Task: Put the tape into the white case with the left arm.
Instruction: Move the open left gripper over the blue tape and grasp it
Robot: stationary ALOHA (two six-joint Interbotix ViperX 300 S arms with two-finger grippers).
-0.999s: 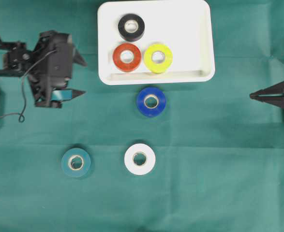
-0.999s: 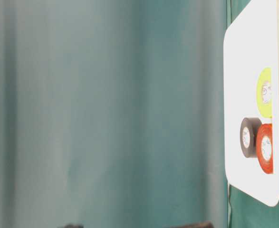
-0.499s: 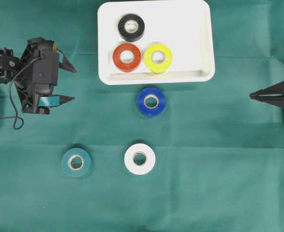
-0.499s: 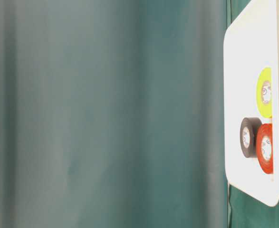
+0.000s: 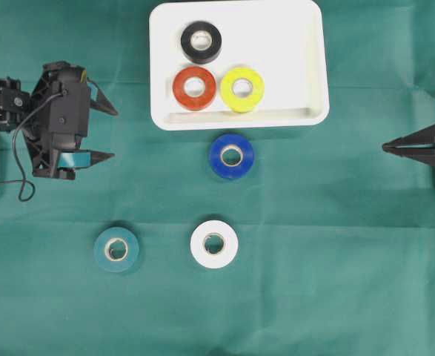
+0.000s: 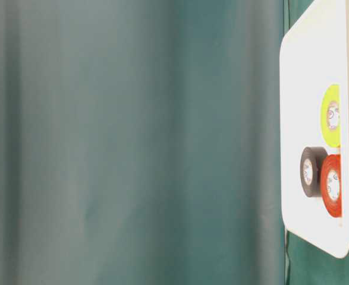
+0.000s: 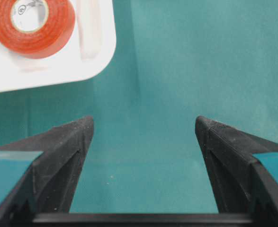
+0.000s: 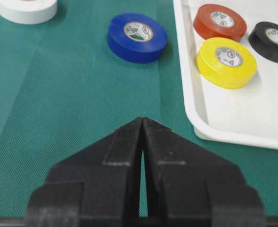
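The white case [image 5: 306, 67] stands at the back middle and holds a black roll [image 5: 201, 41], a red roll [image 5: 195, 87] and a yellow roll [image 5: 241, 89]. A blue tape roll [image 5: 231, 156] lies on the cloth just in front of the case. A white roll [image 5: 214, 243] and a teal roll [image 5: 116, 250] lie nearer the front. My left gripper [image 5: 114, 133], with teal bands, is open and empty, well left of the case. In the left wrist view its jaws [image 7: 143, 125] stand wide over bare cloth. My right gripper [image 5: 386, 147] is shut and empty at the right edge.
Green cloth covers the table. The left arm's thin black cable [image 5: 24, 185] loops at the far left. The right wrist view shows the blue roll [image 8: 137, 37] ahead, the case rim [image 8: 191, 104] to its right and the white roll [image 8: 26, 8] at far left.
My left gripper has drawn back to the left, away from the case, still open, then nearly stopped. The tapes and the right arm have not moved.
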